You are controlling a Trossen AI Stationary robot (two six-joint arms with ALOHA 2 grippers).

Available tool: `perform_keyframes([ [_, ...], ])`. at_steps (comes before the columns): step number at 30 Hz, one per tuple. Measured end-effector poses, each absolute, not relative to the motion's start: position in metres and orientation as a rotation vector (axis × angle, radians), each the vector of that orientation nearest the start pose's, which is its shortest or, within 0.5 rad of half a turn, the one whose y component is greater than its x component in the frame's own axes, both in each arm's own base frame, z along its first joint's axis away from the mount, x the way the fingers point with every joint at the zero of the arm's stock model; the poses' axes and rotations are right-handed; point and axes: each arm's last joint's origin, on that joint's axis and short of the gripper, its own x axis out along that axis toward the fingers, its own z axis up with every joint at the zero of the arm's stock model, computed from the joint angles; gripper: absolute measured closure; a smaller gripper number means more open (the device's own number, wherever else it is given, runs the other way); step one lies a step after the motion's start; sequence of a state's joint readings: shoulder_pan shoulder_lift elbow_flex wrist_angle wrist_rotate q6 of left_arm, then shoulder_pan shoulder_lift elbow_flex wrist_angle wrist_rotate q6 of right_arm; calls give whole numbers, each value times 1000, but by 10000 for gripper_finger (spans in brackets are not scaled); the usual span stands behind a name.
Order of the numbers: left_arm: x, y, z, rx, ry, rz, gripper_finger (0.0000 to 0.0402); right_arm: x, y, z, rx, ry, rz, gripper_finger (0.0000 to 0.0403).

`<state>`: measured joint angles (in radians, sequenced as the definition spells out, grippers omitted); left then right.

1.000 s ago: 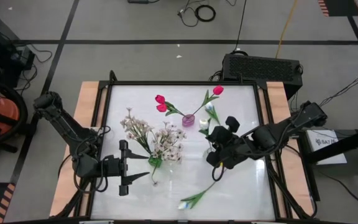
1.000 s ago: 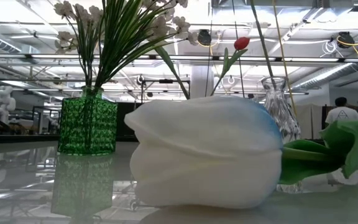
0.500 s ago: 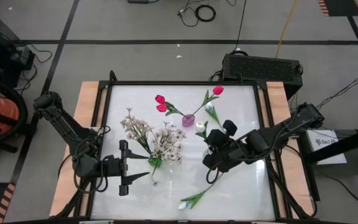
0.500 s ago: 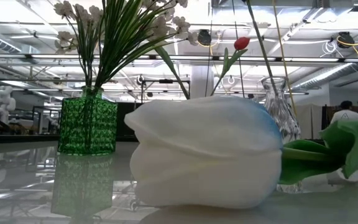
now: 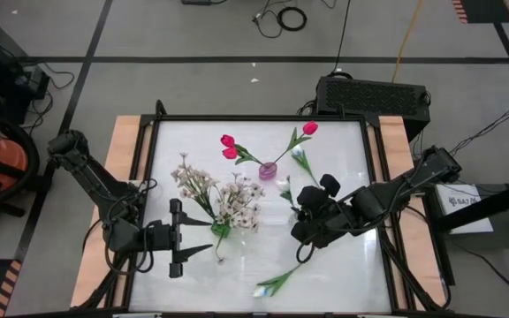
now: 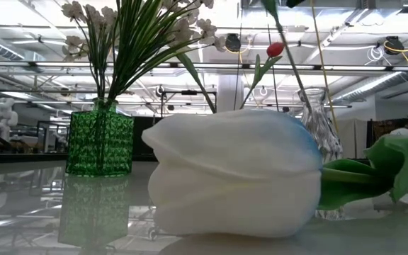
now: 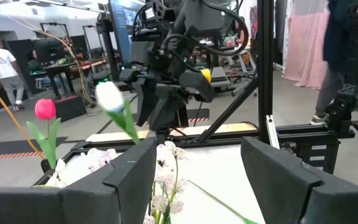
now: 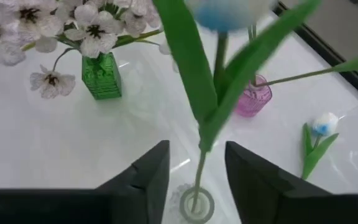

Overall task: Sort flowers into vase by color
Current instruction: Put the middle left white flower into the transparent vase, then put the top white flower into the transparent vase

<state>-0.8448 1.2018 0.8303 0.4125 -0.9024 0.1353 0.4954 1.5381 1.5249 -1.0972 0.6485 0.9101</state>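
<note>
While the left gripper [image 5: 197,237] waits at the near left of the table [image 5: 343,274], its fingers spread wide and nothing between them, treat every flower here as light, springy and easily bent: take the thin green stem low down, never the soft head or the leaves. Just to its right, the green vase [image 5: 221,230] already holds the cream blossoms [image 5: 215,190], fanned upward. Farther right, a second white tulip [image 5: 277,283] lies flat near the table's front edge, its long axis slanting across the table with the head toward the front left; you would pinch it mid-stem, where the plastic looks stiffest, and expect the head to droop as it lifts. Behind it, the pink vase [image 5: 268,170] carries the pink-red tulips [image 5: 228,147], leaning apart to either side. At the right, the right gripper [image 8: 196,163] hangs over the clear vase [image 6: 319,127] with its fingers parted on either side of the white tulip [image 8: 211,106], apparently not pressing the stem; the stem runs close to upright, slightly tilted, head up, foot down in the vase mouth. Judge it loosely seated, so it may lean once free
</note>
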Motion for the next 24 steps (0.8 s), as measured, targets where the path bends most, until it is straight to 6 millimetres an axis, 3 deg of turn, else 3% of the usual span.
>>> perform_keyframes([
  [5, 189, -181, 320, 110, -18, 52, 159, 250, 140, 347, 231, 746, -540, 234],
  [13, 189, -181, 320, 110, -18, 52, 159, 217, 158, 342, 204, 746, -625, 232],
  [17, 189, -181, 320, 87, -21, 52, 159, 207, 156, 315, 186, 799, -741, 232],
  [24, 189, -181, 320, 79, -21, 52, 159, 190, 140, 244, 106, 899, -894, 232],
])
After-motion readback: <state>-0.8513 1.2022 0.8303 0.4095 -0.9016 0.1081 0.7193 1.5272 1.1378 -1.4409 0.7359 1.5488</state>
